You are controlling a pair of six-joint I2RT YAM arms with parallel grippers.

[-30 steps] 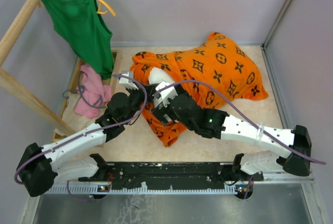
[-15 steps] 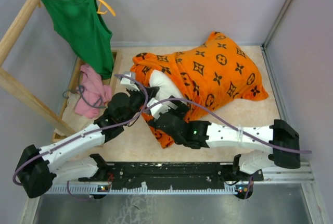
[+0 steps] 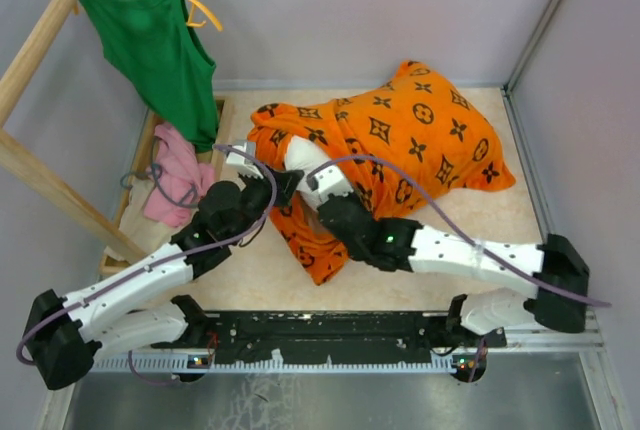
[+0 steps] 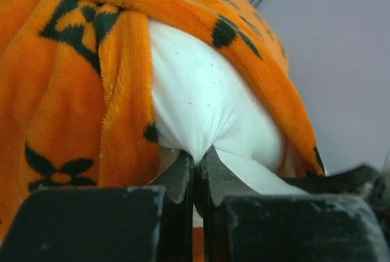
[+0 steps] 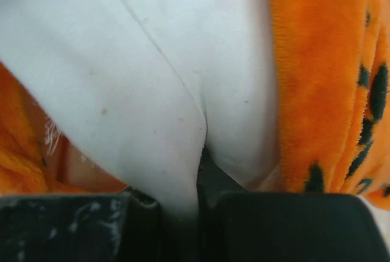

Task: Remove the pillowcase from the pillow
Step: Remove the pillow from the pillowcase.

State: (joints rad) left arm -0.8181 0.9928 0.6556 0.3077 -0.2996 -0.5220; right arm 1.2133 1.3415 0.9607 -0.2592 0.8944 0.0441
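The orange pillowcase (image 3: 420, 140) with black motifs lies across the middle of the table, its open end facing left. At that opening a white corner of the pillow (image 3: 298, 155) bulges out. My left gripper (image 3: 283, 186) is there, its jaws almost together and pinching a fold of the pillow (image 4: 207, 103); the left gripper (image 4: 197, 156) has pillowcase (image 4: 67, 103) hanging beside it. Right beside it my right gripper (image 3: 320, 184) is shut on the pillow (image 5: 122, 79) too. White fabric wraps into the right gripper (image 5: 200, 173), and the pillowcase (image 5: 317, 79) lies to its right.
A green tank top (image 3: 155, 45) hangs on a yellow hanger from the wooden rack (image 3: 40, 40) at the back left. A pink cloth (image 3: 175, 175) lies at the rack's foot. Grey walls close in the back and right sides of the table.
The right gripper has moved up to the pillow's exposed corner and closed from wide open onto the white fabric. The left gripper has kept its pinch, shifting slightly.
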